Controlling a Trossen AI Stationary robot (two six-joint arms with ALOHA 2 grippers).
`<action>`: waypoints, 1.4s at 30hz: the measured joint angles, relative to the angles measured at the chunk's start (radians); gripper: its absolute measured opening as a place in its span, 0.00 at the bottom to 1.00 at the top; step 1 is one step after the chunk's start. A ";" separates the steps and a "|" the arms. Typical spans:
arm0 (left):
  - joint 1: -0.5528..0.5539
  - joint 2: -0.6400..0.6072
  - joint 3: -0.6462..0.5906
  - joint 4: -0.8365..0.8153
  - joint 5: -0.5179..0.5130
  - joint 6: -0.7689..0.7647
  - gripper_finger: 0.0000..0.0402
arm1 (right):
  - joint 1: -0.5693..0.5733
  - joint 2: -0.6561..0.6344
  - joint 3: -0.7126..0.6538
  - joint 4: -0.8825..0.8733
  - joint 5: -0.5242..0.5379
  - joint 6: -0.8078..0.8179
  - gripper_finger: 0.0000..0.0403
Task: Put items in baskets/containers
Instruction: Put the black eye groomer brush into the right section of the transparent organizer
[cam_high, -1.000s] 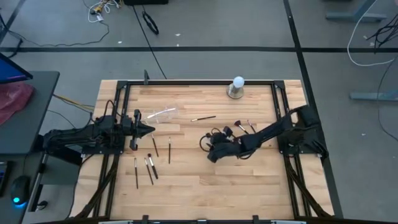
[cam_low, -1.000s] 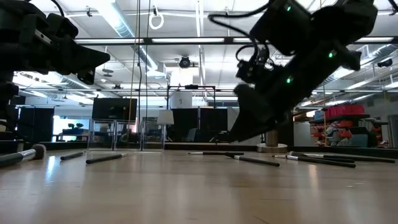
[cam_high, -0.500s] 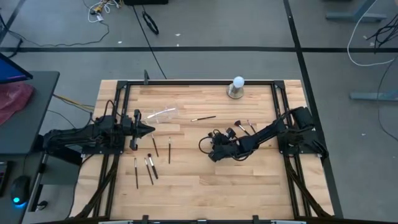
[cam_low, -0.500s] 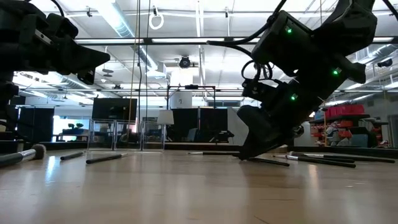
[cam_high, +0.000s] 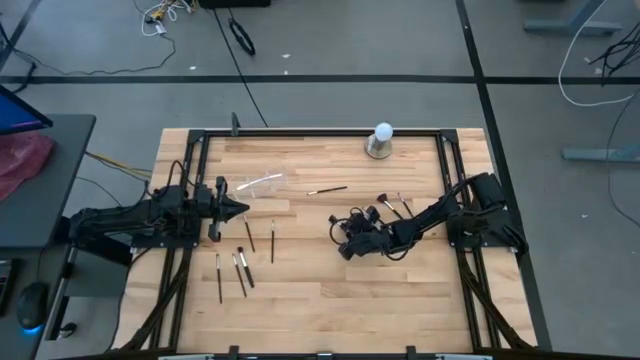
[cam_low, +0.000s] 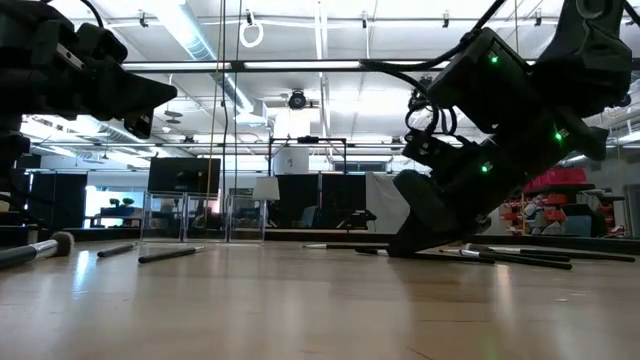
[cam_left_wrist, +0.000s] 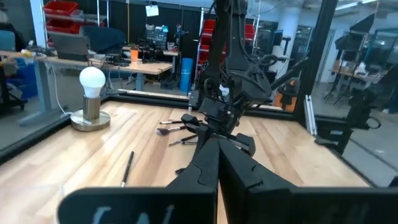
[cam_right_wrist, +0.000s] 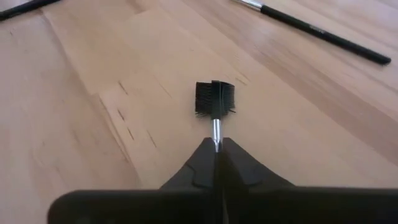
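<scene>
My right gripper (cam_high: 342, 249) is low over the table's middle, tipped steeply down, and shut on a small brush with a black comb-like head (cam_right_wrist: 214, 98). Its tip is at table height in the low view (cam_low: 394, 250). My left gripper (cam_high: 243, 209) is shut and empty, held above the table at the left, next to the clear holder (cam_high: 262, 183). Loose brushes lie flat on the wood: several near the left arm (cam_high: 240, 270), one at the far middle (cam_high: 327, 190), and a cluster by the right arm (cam_high: 388, 205). My right gripper pinches the brush's thin silver stem (cam_right_wrist: 215, 132), just behind the head, between its two fingertips. The fingers lie along the brush and slant down from the table's right side. The head sticks out past the fingertips, close over the wood; whether it touches I cannot tell.
A white ball on a grey round base (cam_high: 381, 140) stands at the far edge. A black frame (cam_high: 300, 133) runs around the tabletop. Bare wood lies between the two arms and along the near edge. One long brush (cam_right_wrist: 311, 31) lies just beyond the held one.
My right gripper has gone down to the tabletop and drawn back a little toward the table's right edge, tipping more steeply. The left arm has kept still.
</scene>
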 joint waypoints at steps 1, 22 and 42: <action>0.000 0.000 0.000 0.000 0.000 -0.023 0.01 | 0.002 0.004 -0.001 0.031 -0.007 -0.022 0.02; -0.355 0.373 0.000 0.440 -0.092 0.120 0.04 | 0.006 0.009 -0.004 1.092 -0.213 -0.427 0.02; -0.296 1.665 0.483 1.307 -0.013 0.281 0.66 | -0.004 0.007 0.024 1.229 -0.549 -0.444 0.02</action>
